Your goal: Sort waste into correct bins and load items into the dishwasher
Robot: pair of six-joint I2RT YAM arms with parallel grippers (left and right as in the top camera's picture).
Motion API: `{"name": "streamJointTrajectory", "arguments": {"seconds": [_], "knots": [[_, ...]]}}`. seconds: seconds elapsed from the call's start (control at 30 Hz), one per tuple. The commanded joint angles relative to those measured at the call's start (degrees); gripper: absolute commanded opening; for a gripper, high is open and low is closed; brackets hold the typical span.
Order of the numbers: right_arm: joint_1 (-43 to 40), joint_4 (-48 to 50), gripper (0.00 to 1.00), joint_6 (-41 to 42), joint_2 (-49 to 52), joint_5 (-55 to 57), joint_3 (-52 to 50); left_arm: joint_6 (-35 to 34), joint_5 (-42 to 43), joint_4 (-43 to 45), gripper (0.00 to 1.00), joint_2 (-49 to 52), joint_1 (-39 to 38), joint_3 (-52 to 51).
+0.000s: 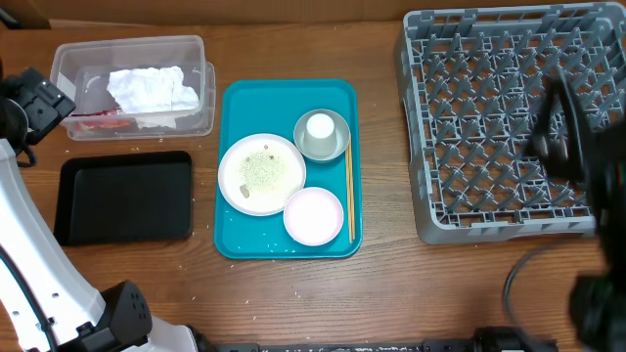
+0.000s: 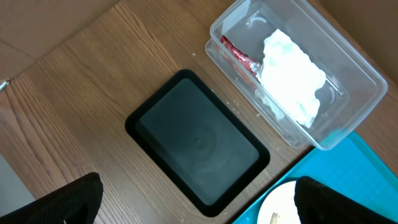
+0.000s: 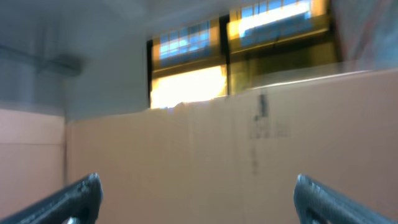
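Rice grains sit on the big plate on the teal tray; napkin and sauce packet lie in the clear tub left of it. Left tool and right tool gape wide, empty. I judge rice disposal next: grip that plate's rim.

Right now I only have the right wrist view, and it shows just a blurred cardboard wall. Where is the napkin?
Observer: The crumpled napkin lies inside the clear tub, beside the red packet.
Operator: Any rice to clear?
Observer: Yes, rice grains sit on the larger plate, which is on the teal tray.
Operator: Anything loaded in the rack?
Observer: No dishes are visible in the grey rack.
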Motion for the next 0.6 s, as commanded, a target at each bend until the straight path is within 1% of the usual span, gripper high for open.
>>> {"name": "streamJointTrajectory", "arguments": {"seconds": [0.0, 0.07, 0.17, 0.3, 0.33, 0.4, 0.5, 0.57], "knots": [[0.3, -13.8, 1.0, -3.2, 14.2, -11.1, 17.1, -0.7, 0.2, 0.0, 1.0, -0.7, 0.2, -0.1], [2.2, -25.8, 1.0, -5.0, 23.3, -14.6, 29.2, -0.7, 0.2, 0.0, 1.0, -0.7, 0.2, -0.1], [7.2, -41.1, 1.0, -7.8, 35.4, -15.3, 44.6, -0.7, 0.2, 0.0, 1.0, -0.7, 0.2, -0.1], [14.2, -59.3, 1.0, -11.4, 48.4, -15.3, 58.2, -0.7, 0.2, 0.0, 1.0, -0.7, 0.2, -0.1], [15.9, -63.4, 1.0, -12.0, 51.3, -15.3, 59.6, -0.7, 0.2, 0.0, 1.0, -0.7, 0.2, -0.1], [17.7, -67.2, 1.0, -11.9, 54.5, -15.3, 59.6, -0.7, 0.2, 0.0, 1.0, -0.7, 0.2, -0.1], [20.1, -71.2, 1.0, -8.9, 59.7, -16.1, 59.6, -0.7, 0.2, 0.0, 1.0, -0.7, 0.2, -0.1], [21.3, -73.2, 1.0, -8.7, 63.1, -16.1, 59.6, -0.7, 0.2, 0.0, 1.0, -0.7, 0.2, -0.1]]}}
